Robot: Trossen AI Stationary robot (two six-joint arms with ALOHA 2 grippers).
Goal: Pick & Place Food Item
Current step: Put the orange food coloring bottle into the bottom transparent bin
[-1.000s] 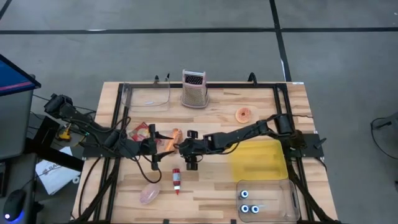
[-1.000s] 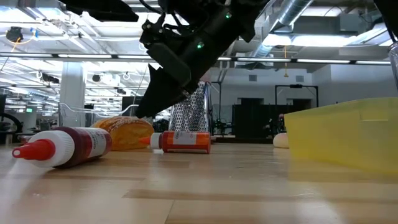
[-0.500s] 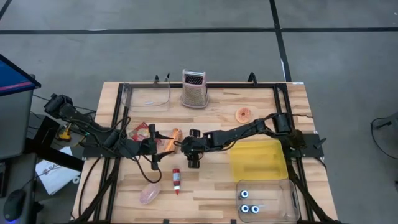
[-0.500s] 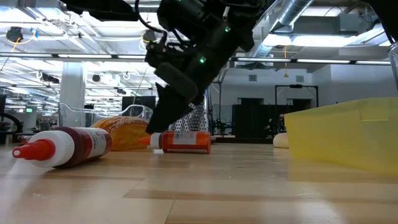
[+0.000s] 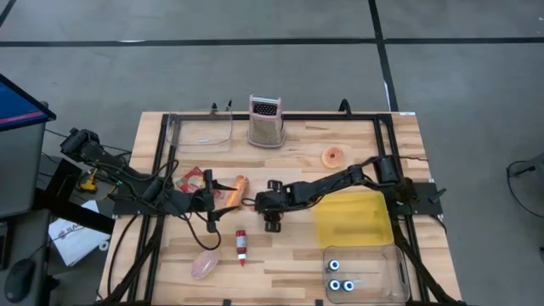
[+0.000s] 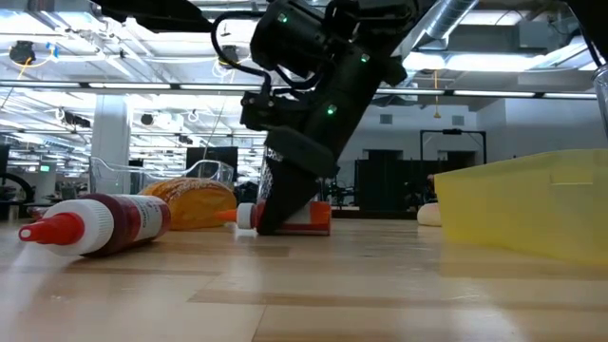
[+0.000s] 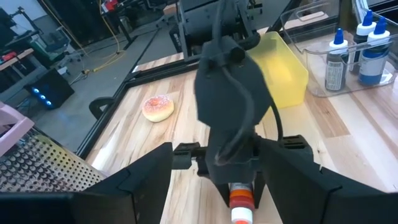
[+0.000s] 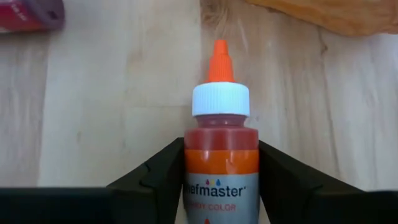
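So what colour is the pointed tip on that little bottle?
Orange, above a white cap, on the bottle; the right wrist view shows it best.

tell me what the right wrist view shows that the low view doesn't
Only the right wrist view: the right claw has a finger on each side of the small orange food-colouring bottle, pressing its body, and the label lettering is readable.

Only the low view: the translucent yellow plastic bin, the perforated metal grater behind the arm, and the whole red-capped dark red sauce bottle lying on its side.

Both: the orange bottle lying on the light wooden table, with the orange-brown bread-like food nearby.
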